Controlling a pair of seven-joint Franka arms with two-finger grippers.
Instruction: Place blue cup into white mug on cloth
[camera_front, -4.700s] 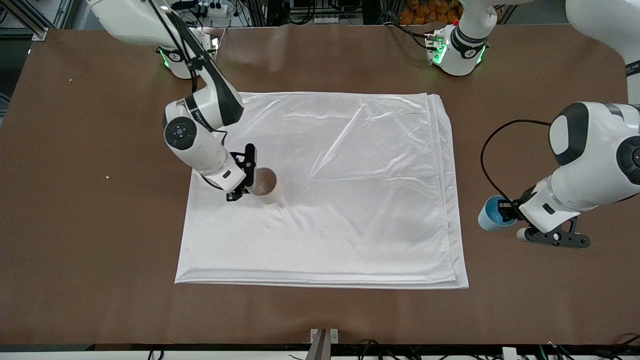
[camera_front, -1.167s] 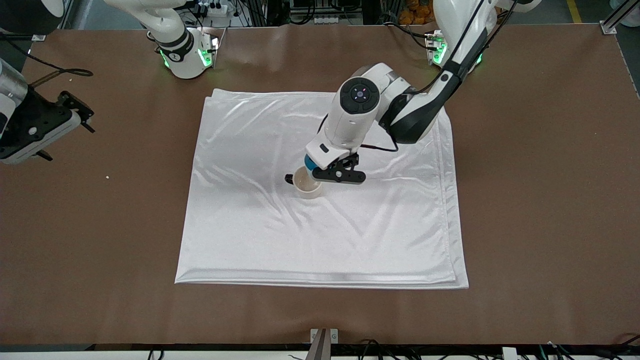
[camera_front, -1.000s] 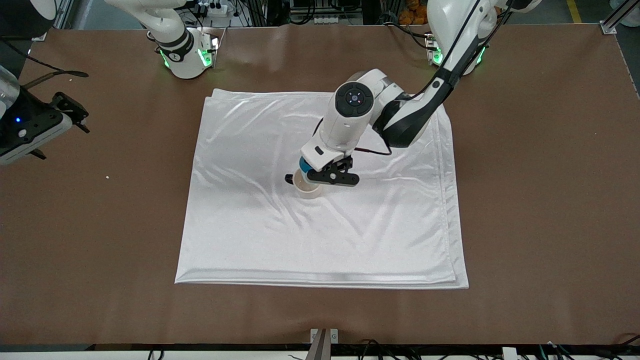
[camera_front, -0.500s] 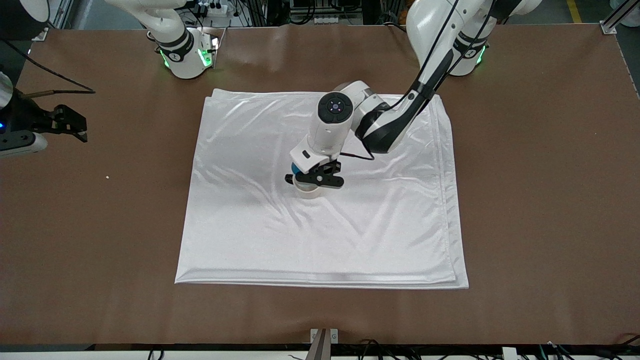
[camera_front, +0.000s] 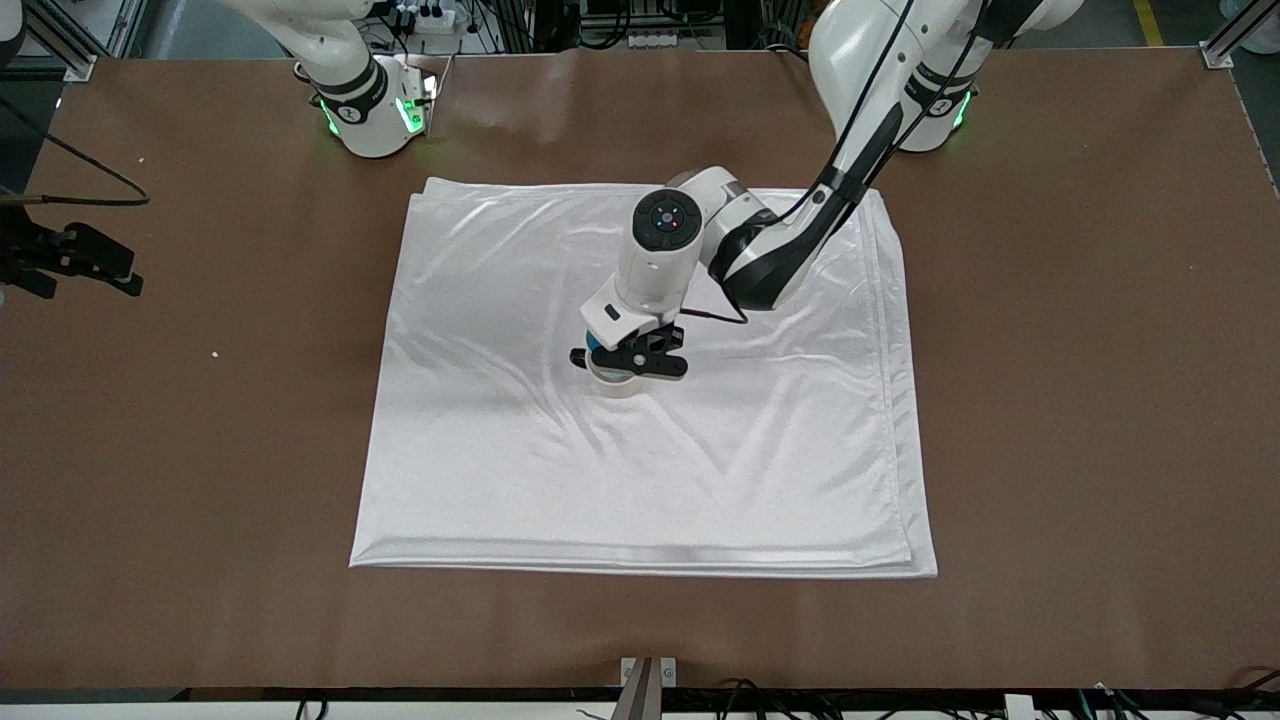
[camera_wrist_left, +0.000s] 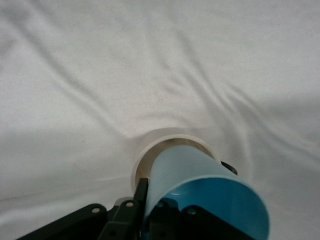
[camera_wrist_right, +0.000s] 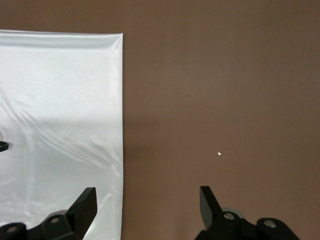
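The white mug (camera_front: 612, 385) stands upright on the cloth (camera_front: 700, 480), near its middle, with its black handle (camera_front: 577, 357) toward the right arm's end. My left gripper (camera_front: 625, 360) hangs right over it, shut on the blue cup (camera_front: 592, 344). In the left wrist view its fingers (camera_wrist_left: 141, 192) pinch the wall of the tilted blue cup (camera_wrist_left: 200, 185), whose narrow end sits at the mouth of the mug (camera_wrist_left: 165, 137). My right gripper (camera_front: 70, 262) waits open over bare table at the right arm's end; its wrist view shows the gripper (camera_wrist_right: 147, 202) holding nothing.
Brown table (camera_front: 1080, 400) surrounds the cloth on all sides. A small white speck (camera_front: 214, 354) lies on it toward the right arm's end. The arm bases (camera_front: 375, 110) (camera_front: 925, 110) stand farthest from the front camera.
My left gripper has carried the blue cup far toward the right arm's end and lower, onto the mug's mouth. The right arm has drawn back toward its end of the table.
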